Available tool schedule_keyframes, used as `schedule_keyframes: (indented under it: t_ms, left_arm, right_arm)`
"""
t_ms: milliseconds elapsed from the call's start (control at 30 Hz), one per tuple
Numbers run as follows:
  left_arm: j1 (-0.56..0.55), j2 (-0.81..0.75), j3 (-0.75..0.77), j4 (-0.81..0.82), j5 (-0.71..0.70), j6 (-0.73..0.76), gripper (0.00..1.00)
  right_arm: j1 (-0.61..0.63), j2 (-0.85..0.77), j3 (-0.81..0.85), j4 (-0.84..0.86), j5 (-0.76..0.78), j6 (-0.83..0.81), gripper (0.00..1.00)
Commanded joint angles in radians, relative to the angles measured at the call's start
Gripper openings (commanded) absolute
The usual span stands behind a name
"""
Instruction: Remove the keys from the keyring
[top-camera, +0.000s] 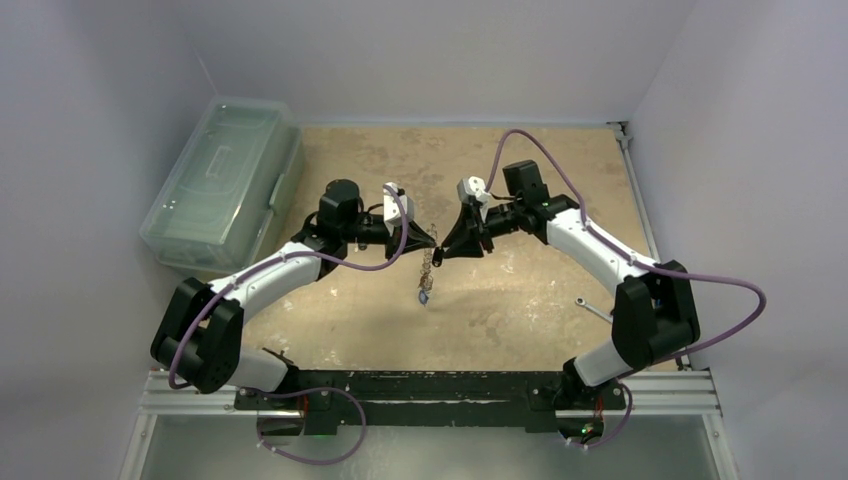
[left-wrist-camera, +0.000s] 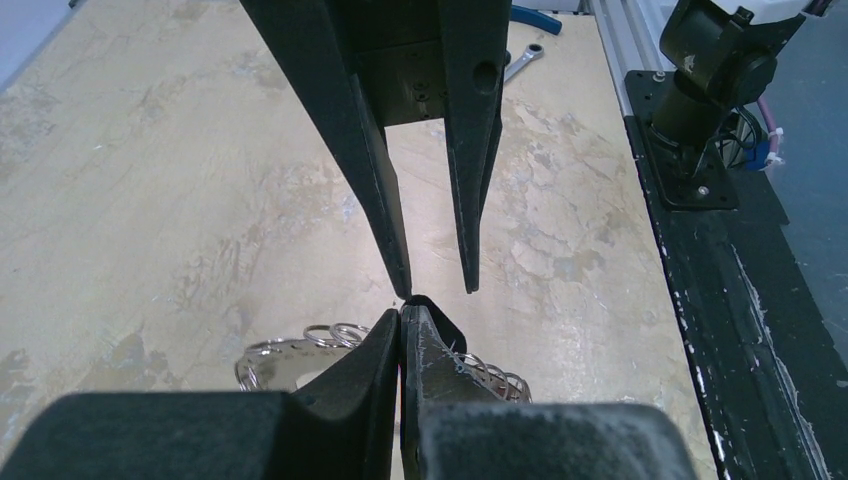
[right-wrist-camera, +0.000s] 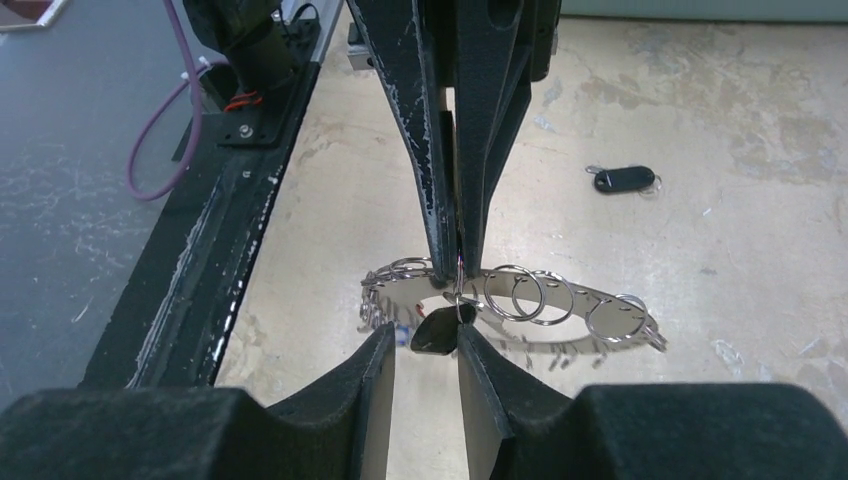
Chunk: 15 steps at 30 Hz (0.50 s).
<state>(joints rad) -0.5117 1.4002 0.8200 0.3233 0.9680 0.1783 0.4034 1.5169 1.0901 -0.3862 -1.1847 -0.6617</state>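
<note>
We are working over the table (top-camera: 520, 170), which is carrying a clear box (top-camera: 225, 180) at its far left corner and a spanner (top-camera: 595, 308) near its right edge. Both arms are reaching toward the middle of the table, and their grippers are meeting there tip to tip, above the surface.

The left gripper (left-wrist-camera: 402, 315) is clenched, and it is pinching the keyring (right-wrist-camera: 580, 285) at its upper rim, so the ring is hanging in the air under the two tips and is not touching the table. The right gripper (left-wrist-camera: 437, 290) is released. Its jaws are standing apart just in front of the left tips, and a black key (right-wrist-camera: 432, 335) is sitting in the gap between them. As far as we can see, the fingers are not pressing on it.

The keys (right-wrist-camera: 545, 350) are fringing the ring all around, together with several small split rings, so most of the work is waiting for us. One loose key (right-wrist-camera: 620, 180) with a black head is lying alone on the table, well apart from the ring. We are judging that it is already removed, and the task is therefore only at its beginning. For the next step we are probably needing a firm grasp on the black key.
</note>
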Motion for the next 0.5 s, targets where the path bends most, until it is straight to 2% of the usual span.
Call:
schedule_keyframes:
  t_ms: [0, 467]
  left_arm:
    - [0.007, -0.038, 0.017, 0.041, 0.037, 0.012, 0.00]
    - [0.007, -0.032, 0.016, 0.084, 0.037, -0.034, 0.00]
  right_arm:
    - [-0.005, -0.011, 0.047, -0.012, -0.070, -0.029, 0.32]
    - [0.025, 0.024, 0.027, 0.167, -0.052, 0.099, 0.32]
